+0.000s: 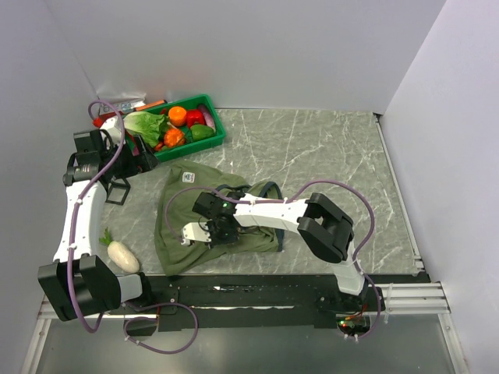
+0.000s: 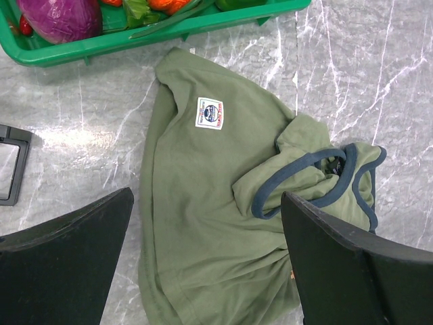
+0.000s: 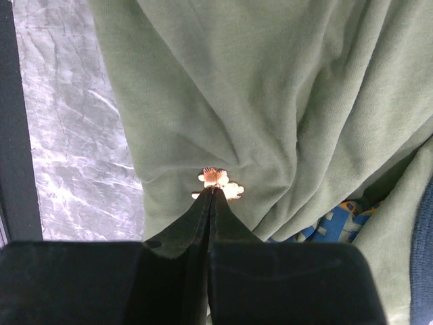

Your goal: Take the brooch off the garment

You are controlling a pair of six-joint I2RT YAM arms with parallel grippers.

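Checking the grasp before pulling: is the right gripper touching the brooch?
Touching. The right wrist view shows the right gripper closed, its tips meeting the brooch with no gap, on the garment.

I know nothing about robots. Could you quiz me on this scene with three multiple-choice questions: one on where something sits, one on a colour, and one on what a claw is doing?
1. Where is the green tray?
A. Beyond the garment, far left
B. On top of the garment
C. By the right arm's base

2. What colour is the garment's trim?
A. Red
B. Navy
C. White

3. The right gripper is:
A. Wide open
B. Shut, tips at the brooch
C. Holding a vegetable

Answers: 1 A, the top view shows it there; 2 B, the left wrist view shows dark blue edging; 3 B, its fingers meet at the brooch.
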